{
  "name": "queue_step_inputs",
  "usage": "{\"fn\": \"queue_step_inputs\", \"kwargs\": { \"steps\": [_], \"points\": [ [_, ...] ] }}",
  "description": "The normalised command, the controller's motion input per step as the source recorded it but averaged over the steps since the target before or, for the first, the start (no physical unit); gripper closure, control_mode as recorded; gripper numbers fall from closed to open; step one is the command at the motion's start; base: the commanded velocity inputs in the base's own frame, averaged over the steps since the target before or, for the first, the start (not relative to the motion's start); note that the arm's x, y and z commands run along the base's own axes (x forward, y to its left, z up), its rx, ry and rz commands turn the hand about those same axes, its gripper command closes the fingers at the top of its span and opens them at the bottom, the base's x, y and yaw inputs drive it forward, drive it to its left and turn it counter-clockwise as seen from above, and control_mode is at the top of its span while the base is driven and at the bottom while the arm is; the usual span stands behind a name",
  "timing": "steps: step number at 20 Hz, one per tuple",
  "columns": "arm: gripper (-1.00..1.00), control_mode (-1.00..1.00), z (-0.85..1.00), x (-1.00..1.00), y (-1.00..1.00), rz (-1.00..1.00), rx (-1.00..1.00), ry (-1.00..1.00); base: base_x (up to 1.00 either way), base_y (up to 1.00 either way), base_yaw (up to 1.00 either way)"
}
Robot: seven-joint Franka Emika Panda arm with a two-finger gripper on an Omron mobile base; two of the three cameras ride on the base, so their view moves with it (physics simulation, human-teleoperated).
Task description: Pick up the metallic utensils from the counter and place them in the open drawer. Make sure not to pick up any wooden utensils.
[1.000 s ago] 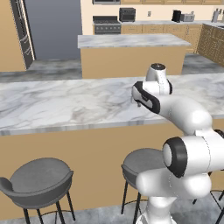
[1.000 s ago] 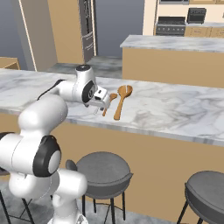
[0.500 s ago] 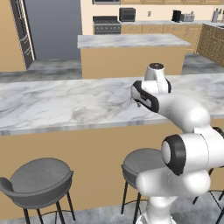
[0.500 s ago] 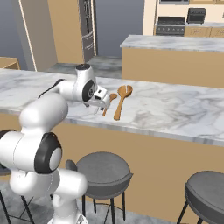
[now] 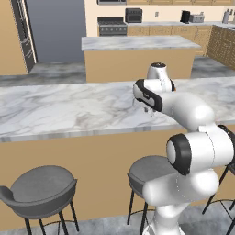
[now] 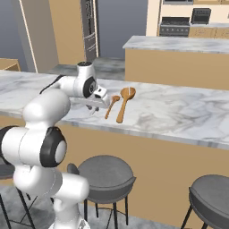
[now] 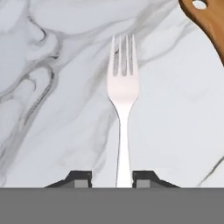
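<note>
A: Left base view first. Your gripper (image 5: 148,108) sits low over the counter (image 5: 69,110), tucked under the wrist, so you cannot read the jaws from here. Nothing of the fork shows from this side.

B: Then the risk here is blind contact. If the hand presses lower, the tips scrape marble and you get no warning from this camera.

A: Right base view. The gripper (image 6: 95,107) is down at the counter (image 6: 179,114), and the two wooden spoons, smaller (image 6: 112,106) and larger (image 6: 125,101), lie just beside it on its right (close neighbours, worth noting).

B: So a sideways drift on the lift could nudge the smaller spoon, or drag it along. Those must stay put.

A: Hand view. The fork (image 7: 123,109) lies flat on the marble, tines pointing away, its handle running between the two fingertips (image 7: 79,178). There are gaps on both sides of the handle, so the jaws are partly closed around it but not clamped; I would not call it held.

B: What fails from here?

A: A thin, flat handle is my guess at the weak point. If the tips ride too high they close above it and come up empty; if they pinch off-centre the fork may twist or swing. A wooden spoon's head (image 7: 209,19) shows at the upper right corner, so keep your lift straight up.

B: And the drawer?

A: I see none from here.
</note>
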Motion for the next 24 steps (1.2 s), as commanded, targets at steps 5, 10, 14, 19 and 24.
{"fn": "queue_step_inputs", "kwargs": {
  "steps": [5,10,14,19,24],
  "points": [
    [1.0,-1.0,-0.85,-0.05,0.79,0.11,0.01,0.0,0.0,0.0,0.0],
    [1.0,-1.0,-0.87,0.0,0.64,0.1,0.0,0.0,0.0,0.0,0.0],
    [1.0,-1.0,-0.63,0.0,0.17,0.1,0.0,0.0,0.0,0.0,0.0],
    [1.0,-1.0,-0.3,-0.09,-0.03,0.05,0.0,0.0,0.0,0.0,0.0],
    [1.0,-1.0,-0.24,-0.26,-0.25,0.0,0.0,0.0,0.0,0.0,0.0]
  ]
}}
